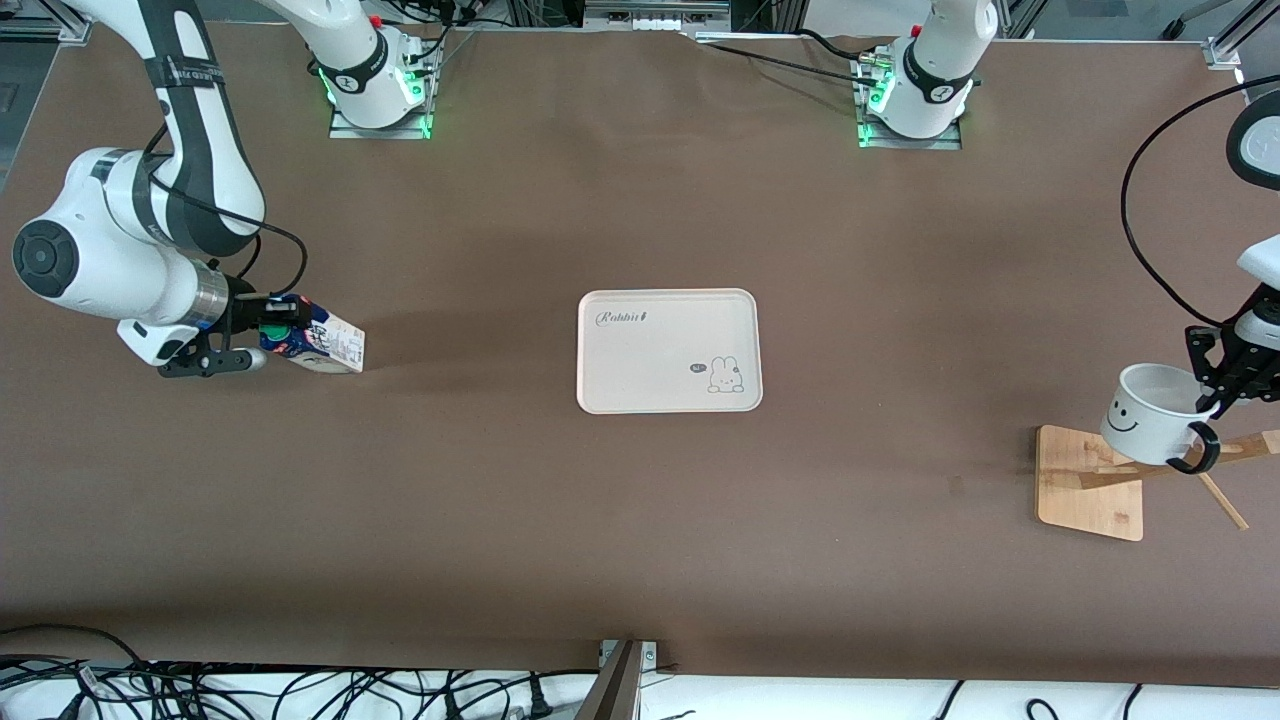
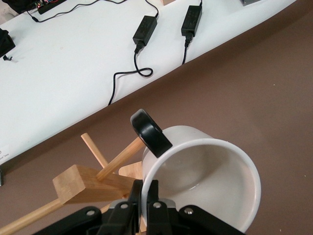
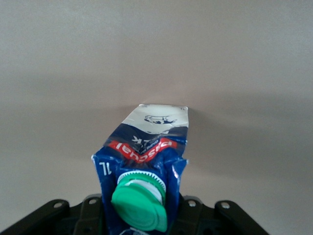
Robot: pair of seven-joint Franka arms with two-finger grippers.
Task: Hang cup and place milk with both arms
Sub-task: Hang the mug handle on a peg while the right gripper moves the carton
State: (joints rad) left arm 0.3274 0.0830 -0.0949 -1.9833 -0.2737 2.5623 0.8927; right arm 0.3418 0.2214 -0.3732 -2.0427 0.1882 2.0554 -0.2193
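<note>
While the left claw (image 1: 1222, 392) pinches the cup (image 1: 1150, 412) at the rack's peg (image 1: 1235, 448), unhung, the right claw (image 1: 245, 338) lets go of the milk (image 1: 322, 340), well short of the tray (image 1: 668, 350).

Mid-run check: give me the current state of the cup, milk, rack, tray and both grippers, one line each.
Cup: held by its rim, tilted, handle looped over a rack peg.
Milk: being let go at its top, standing upright at the right arm's end.
Rack: standing upright on the table.
Tray: flat at mid-table, nothing on it.
Left gripper: shut on the cup.
Right gripper: opening on the milk.
</note>
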